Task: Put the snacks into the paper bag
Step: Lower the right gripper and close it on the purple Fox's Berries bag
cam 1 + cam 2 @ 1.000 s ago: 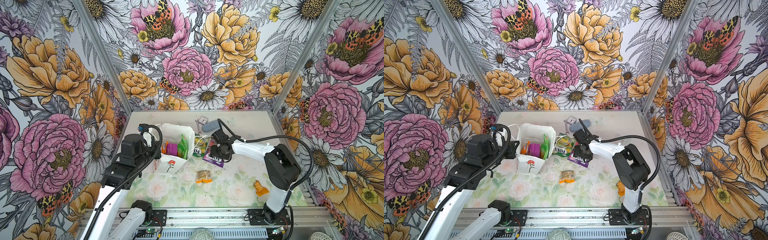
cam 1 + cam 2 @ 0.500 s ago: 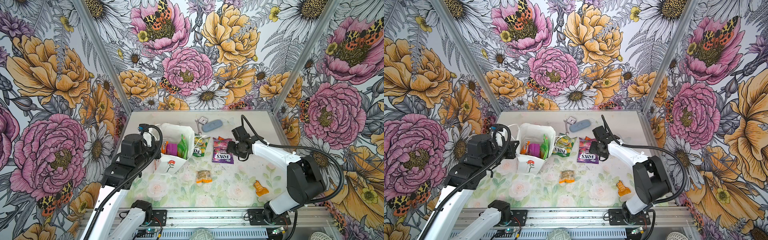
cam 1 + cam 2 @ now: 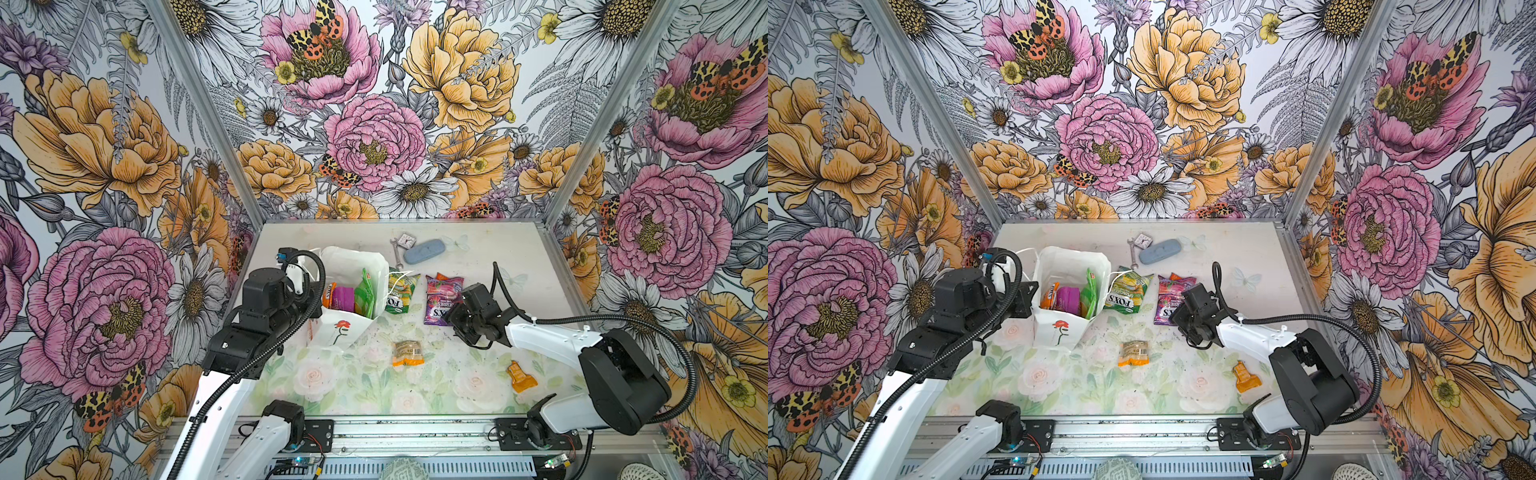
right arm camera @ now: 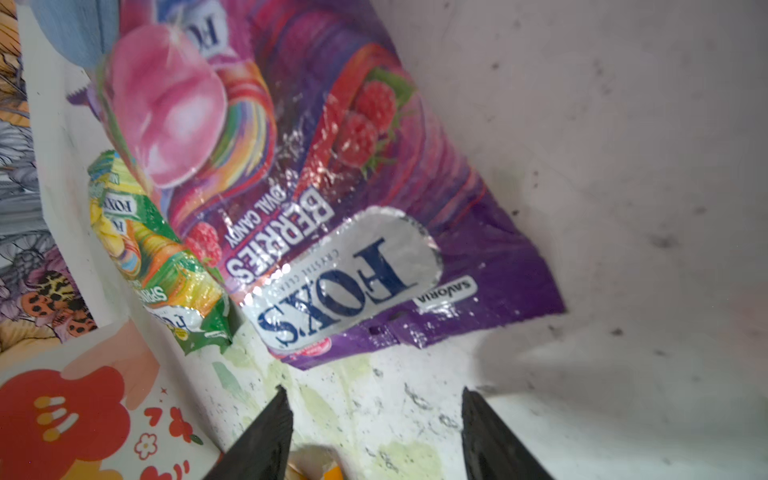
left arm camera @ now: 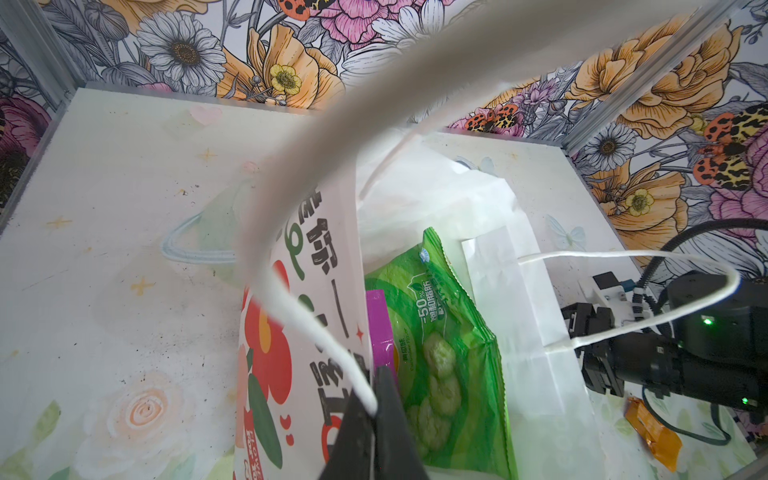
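The right gripper (image 4: 374, 399) has its fingers (image 4: 266, 432) spread apart with nothing between them. Just past their tips lies the purple candy bag (image 4: 332, 208), flat on the table (image 4: 623, 166), with the green candy bag (image 4: 158, 257) beside it. This looks like the reach for the purple one. Next the fingers must drop over its edge and pinch. The left gripper (image 5: 374, 415) is squeezed tight on the cord (image 5: 332, 357) of the paper bag (image 5: 511, 316), which stands just past the green one.

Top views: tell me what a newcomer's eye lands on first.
Loud floral wallpaper covers the walls. Left of centre stands a tall white paper bag with a red flower, snacks inside, its cord pinched by the left gripper. The open right gripper faces a purple Fox's candy bag.
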Tool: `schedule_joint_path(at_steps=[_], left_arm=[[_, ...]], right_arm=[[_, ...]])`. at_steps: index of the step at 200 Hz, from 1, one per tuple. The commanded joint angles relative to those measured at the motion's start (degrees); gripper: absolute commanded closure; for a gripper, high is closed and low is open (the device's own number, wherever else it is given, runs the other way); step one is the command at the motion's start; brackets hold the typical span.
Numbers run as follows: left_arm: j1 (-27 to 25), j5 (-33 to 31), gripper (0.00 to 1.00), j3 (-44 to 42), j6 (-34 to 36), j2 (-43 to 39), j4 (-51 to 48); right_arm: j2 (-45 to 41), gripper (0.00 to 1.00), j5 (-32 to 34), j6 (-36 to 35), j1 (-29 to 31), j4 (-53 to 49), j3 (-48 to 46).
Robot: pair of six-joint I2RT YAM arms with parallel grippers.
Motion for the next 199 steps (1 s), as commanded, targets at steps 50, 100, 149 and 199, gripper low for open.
schedule_joint_path(at_steps=[50, 100, 149, 199], left_arm=[[-0.77, -0.59, 0.94, 0.43, 0.85, -1.97, 6.48], [-0.85, -0.57, 0.94, 0.48, 0.83, -2.03, 6.48], [-0.79, -0.59, 0.94, 0.47, 0.89, -1.94, 6.48], [-0.76, -0.39, 0.93, 0.48, 0.91, -1.89, 6.48]], right_arm=[[9.31, 0.43, 8.02, 6.74, -3.62, 9.27, -0.24], [17.73, 0.68, 1.69, 7.14, -9.49, 19.0, -0.12], [14.57, 0.65, 2.38, 3.31, -11.22, 19.12, 0.74], [8.32, 0.5, 3.24, -2.34, -10.63, 11.21, 3.44]])
